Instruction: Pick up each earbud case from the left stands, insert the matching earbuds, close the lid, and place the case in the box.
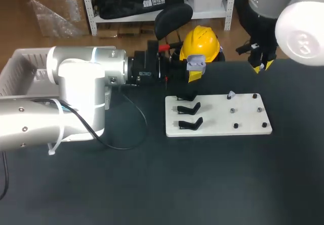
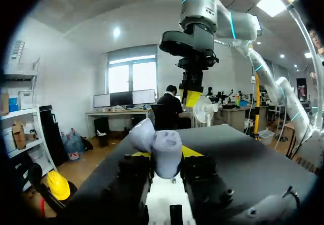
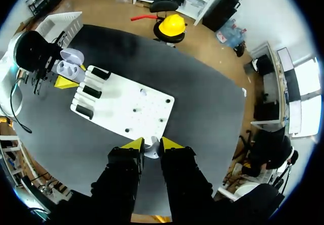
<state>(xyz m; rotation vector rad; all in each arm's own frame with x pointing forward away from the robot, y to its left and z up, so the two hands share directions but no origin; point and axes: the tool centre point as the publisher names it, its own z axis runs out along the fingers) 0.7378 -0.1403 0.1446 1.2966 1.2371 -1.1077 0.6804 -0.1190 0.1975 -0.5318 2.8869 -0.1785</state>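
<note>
Three views compared, left to right. At the far left of the table (image 1: 152, 184), a white basket (image 1: 17, 68), caught from the head and right wrist views only. Next, left gripper (image 2: 165, 153) clamped on the open earbud case (image 1: 196, 61), held just beyond the white board's (image 1: 243, 121) far left corner. From the left wrist, the rounded lid and the base beside it, earbud hollows showing in its top. Long axis hard to judge. Along the board's left edge, three black stands (image 1: 190, 124). Far right, right gripper (image 3: 153, 144) high over the table, fingers nearly together, pinching a small white earbud (image 3: 150, 150), plain only from its own wrist.
</note>
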